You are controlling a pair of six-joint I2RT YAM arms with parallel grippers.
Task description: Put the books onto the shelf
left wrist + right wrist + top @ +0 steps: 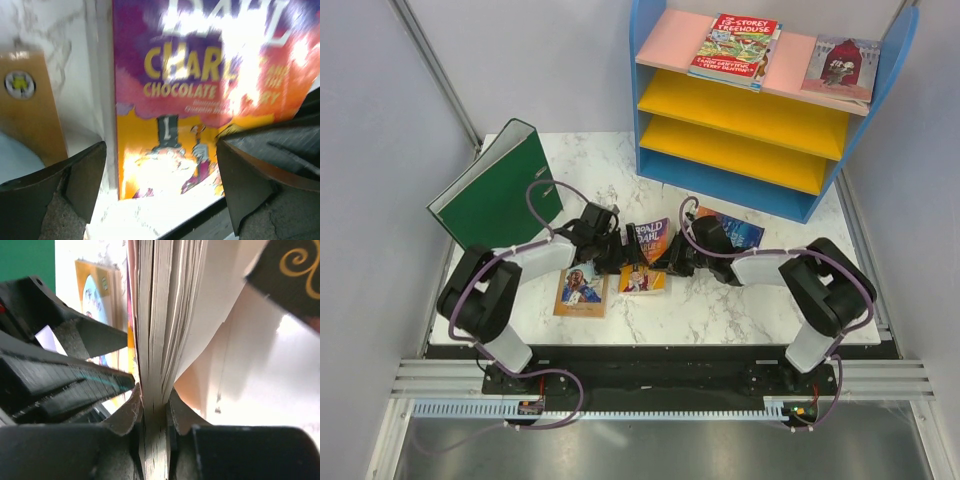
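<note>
Right tool (153, 410) pinches the page edge of the purple Roald Dahl book (650, 240) mid-tabletop (740, 310), between both arms. Left tool (162, 180) is spread wide, straddling the cover. The shelf (750, 110) is straight beyond, well apart; the book's long axis points roughly toward it.

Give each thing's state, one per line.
Right arm: jaws shut on Dahl book.
Left arm: jaws open over Dahl book.
Dahl book: edge gripped, pages fanning.
Treehouse book: shelved flat.
Pale book: shelved flat.
Blue book: flat on table.
Orange book: flat on table.
Binder: closed.
</note>
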